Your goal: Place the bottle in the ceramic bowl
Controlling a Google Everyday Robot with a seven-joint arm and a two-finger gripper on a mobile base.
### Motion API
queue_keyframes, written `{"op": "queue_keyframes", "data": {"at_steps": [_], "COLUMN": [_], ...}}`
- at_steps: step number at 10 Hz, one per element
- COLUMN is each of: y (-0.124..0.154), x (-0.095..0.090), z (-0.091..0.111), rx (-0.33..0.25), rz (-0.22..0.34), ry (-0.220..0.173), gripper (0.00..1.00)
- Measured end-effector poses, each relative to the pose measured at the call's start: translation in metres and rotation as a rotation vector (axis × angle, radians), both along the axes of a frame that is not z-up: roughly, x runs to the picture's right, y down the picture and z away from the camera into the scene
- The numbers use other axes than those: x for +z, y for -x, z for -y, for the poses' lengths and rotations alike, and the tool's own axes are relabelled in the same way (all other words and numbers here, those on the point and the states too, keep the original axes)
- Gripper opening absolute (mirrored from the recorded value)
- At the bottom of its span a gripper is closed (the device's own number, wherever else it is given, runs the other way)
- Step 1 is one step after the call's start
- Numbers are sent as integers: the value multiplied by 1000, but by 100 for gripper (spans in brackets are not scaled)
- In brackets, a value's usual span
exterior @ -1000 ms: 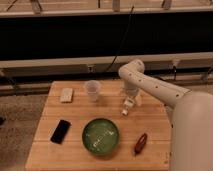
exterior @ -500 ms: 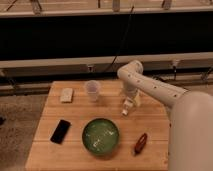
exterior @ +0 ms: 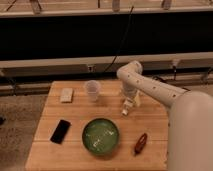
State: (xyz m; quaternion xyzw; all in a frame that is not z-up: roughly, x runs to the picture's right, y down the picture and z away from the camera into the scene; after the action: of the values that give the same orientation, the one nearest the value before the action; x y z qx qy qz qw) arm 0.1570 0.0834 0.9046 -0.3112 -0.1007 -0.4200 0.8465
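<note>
Change over the last second: the tool, just right of the frame's centre, is shown slightly lower than in the two earlier pictures. It has been brought down a small way toward the bottle, which is seen just below and left of it on the worktop. Contact between them cannot be determined.

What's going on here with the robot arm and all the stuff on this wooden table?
The robot's one arm reaches over the wooden table, with its gripper down at the small white bottle toward the back right. Whether it has hold of the bottle cannot be told. The green ceramic bowl sits nearer the front, and the bottle is not in it yet. A clear cup, a black flat slab, a beige block and a red-brown oblong object also lie on the table.
</note>
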Motion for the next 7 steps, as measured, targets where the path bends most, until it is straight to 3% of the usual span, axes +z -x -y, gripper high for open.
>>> {"op": "queue_keyframes", "data": {"at_steps": [7], "y": [3], "x": [3], "z": [-2], "rx": [-24], "rz": [16], "ry": [9], "gripper": [80]}}
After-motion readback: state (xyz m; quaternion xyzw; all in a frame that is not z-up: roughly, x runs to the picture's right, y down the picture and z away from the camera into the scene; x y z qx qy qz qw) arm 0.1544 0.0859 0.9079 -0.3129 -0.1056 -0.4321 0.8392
